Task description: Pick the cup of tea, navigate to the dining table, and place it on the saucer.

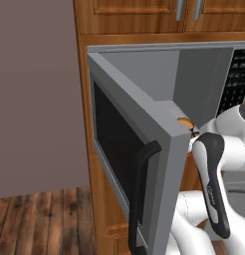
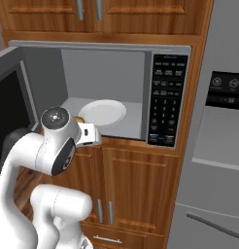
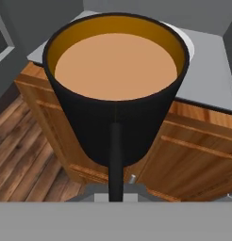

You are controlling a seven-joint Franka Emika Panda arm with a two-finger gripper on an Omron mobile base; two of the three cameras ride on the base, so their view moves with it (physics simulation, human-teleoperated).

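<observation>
Before the open grey microwave (image 2: 107,78) with its swung-out door (image 1: 129,164) | white round plate (image 2: 103,112) seen inside | black cylindrical cup of tea (image 3: 115,89) held by its handle in the closed tool (image 3: 115,193), just outside the cavity.

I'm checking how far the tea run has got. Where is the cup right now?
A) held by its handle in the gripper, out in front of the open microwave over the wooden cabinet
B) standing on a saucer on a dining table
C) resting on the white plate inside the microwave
A: in the hand view the gripper is shut on the handle of the cup, hanging before the cabinet, with the plate left inside the microwave.
</observation>
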